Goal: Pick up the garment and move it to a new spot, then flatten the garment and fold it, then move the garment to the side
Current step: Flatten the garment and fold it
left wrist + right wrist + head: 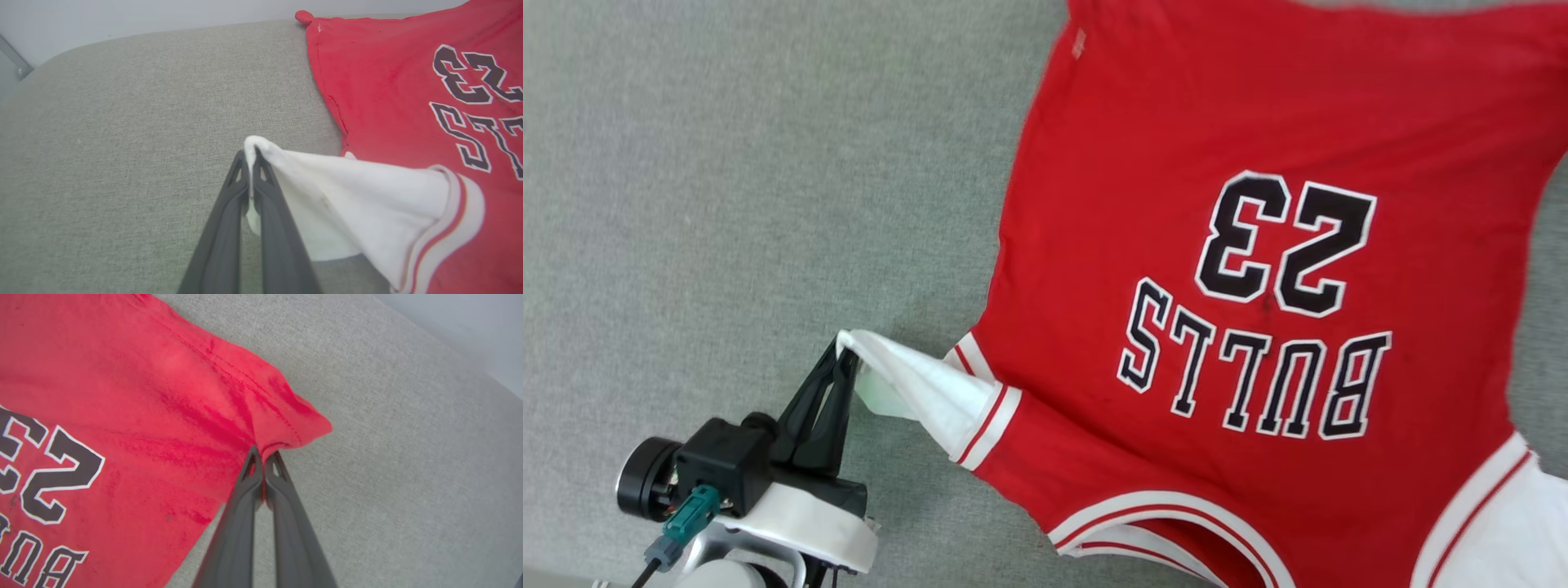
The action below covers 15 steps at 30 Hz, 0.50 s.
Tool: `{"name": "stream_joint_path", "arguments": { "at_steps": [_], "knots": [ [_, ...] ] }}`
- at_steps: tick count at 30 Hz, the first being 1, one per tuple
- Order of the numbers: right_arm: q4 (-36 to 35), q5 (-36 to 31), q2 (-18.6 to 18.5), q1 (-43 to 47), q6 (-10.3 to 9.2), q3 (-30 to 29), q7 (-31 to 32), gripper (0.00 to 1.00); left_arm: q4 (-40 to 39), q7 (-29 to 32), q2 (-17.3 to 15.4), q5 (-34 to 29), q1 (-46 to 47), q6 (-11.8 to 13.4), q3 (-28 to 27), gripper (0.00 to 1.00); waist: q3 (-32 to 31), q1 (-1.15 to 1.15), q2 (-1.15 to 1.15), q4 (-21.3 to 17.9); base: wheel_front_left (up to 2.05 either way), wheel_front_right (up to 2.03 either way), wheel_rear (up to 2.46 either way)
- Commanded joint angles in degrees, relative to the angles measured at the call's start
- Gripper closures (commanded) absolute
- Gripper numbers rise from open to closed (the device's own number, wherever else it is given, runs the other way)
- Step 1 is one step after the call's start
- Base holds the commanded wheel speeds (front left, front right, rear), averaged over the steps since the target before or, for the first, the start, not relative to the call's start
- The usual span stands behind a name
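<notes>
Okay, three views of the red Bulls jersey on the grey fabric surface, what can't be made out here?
Head view: the red jersey shirt with white short sleeves runs off the top, right and bottom edges.
Left wrist view: the dark-fingered left gripper covers the sleeve edge it pinches.
Right wrist view: bunched red cloth hides how many layers the right gripper holds.

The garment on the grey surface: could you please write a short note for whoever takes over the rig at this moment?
Left gripper: shut on the white sleeve of the garment, at its tip.
Right gripper: shut on a red edge near a body corner.
Garment: spread lettering-up on the grey surface, creased by the right grip.
Done: laid out, mostly flat. Left: smoothing, folding, moving aside.
</notes>
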<state>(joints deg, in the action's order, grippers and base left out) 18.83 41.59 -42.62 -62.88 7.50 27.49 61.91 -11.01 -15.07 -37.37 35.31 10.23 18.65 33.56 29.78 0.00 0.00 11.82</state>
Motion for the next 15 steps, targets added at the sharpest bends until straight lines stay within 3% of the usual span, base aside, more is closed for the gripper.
{"name": "stream_joint_path", "arguments": {
  "at_steps": [1,6,7,8,9,15],
  "knots": [
    [-2.0,2.0,-2.4,2.5,-0.02,0.8,-0.8,1.00,-0.1,-0.1,-0.4,0.3,-1.1,0.1,-0.5,1.00,-3.8,0.00,0.00,-2.5,0.00,0.00,0.00],
    [-10.9,7.7,-12.0,12.3,-0.02,4.0,-1.7,1.00,-0.3,-0.1,-1.3,1.2,-4.2,0.6,-1.3,1.00,-7.1,0.00,0.00,-4.8,0.00,0.00,0.00],
    [-10.9,7.7,-12.0,12.3,-0.02,4.0,-1.7,1.00,-0.3,-0.1,-1.3,1.2,-4.2,0.6,-1.3,1.00,-7.1,0.00,0.00,-4.8,0.00,0.00,0.00],
    [-14.8,11.4,-17.0,20.0,-0.02,3.7,-3.5,1.00,-0.4,-0.1,-2.1,1.6,-6.0,1.0,-1.5,1.00,-9.1,0.00,0.00,-5.9,0.00,0.00,0.00],
    [-15.8,12.4,-18.5,23.0,-0.02,3.6,-4.3,1.00,-0.4,-0.1,-2.3,1.6,-6.6,1.2,-1.6,1.00,-9.7,0.00,0.00,-6.3,0.00,0.00,0.00],
    [-18.4,17.6,-23.1,41.3,-0.02,1.1,-10.9,1.00,-0.3,0.0,-2.9,2.0,-8.9,1.9,-1.4,1.00,-12.2,0.00,0.00,-7.8,0.00,0.00,0.00]
  ]
}}
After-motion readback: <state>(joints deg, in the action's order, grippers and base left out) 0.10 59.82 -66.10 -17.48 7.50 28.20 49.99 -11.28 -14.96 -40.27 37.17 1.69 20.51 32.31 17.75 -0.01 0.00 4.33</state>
